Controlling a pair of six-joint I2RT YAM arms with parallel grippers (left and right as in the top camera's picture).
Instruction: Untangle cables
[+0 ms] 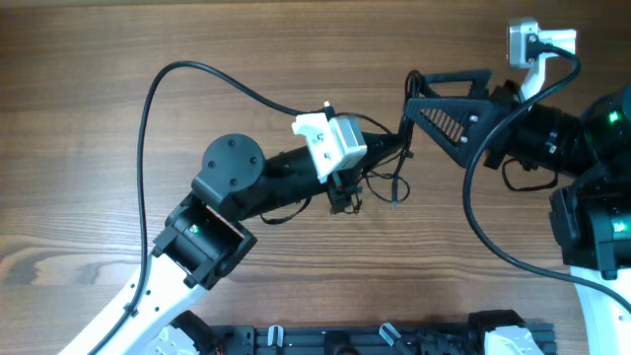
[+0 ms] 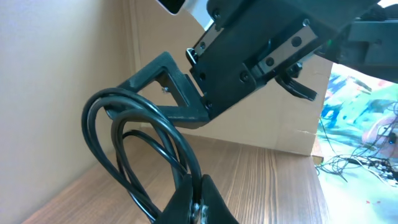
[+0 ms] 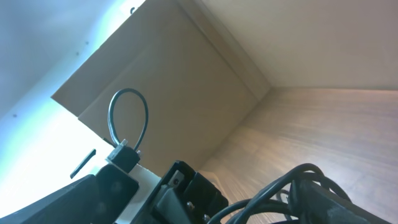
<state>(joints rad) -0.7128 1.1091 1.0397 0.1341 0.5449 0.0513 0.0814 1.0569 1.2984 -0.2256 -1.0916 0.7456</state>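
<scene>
Overhead / table (image 1: 296, 49): bare wood, with both arms meeting near its centre.
Overhead / left gripper (image 1: 399, 150): at the centre, pointing to 3 o'clock. Its opening is not readable from above.
Overhead / right gripper (image 1: 409, 104): just at 12 o'clock of the left gripper's tip, pointing to 9 o'clock. I cannot tell how far its jaws stand apart.
Overhead / cables (image 1: 380, 180): thin black cords at the left gripper's tip, trailing toward 6 o'clock of it over the table centre.
Left wrist / left gripper (image 2: 194, 202): at 6 o'clock of the frame, closed narrow on the cables.
Left wrist / cables (image 2: 149, 137): several loops rise from that grip toward 11 o'clock, held up off the table.
Left wrist / right gripper (image 2: 168, 93): above the loops. Their tops reach its black finger, but it does not pinch them.
Right wrist / cables (image 3: 280, 193): bunched at 5 o'clock of the frame, close to the lens. The right gripper's fingers cannot be told from the cords here.
Right wrist / camera cord (image 3: 127, 118): a thicker loop at 9 o'clock, on the left arm.
</scene>
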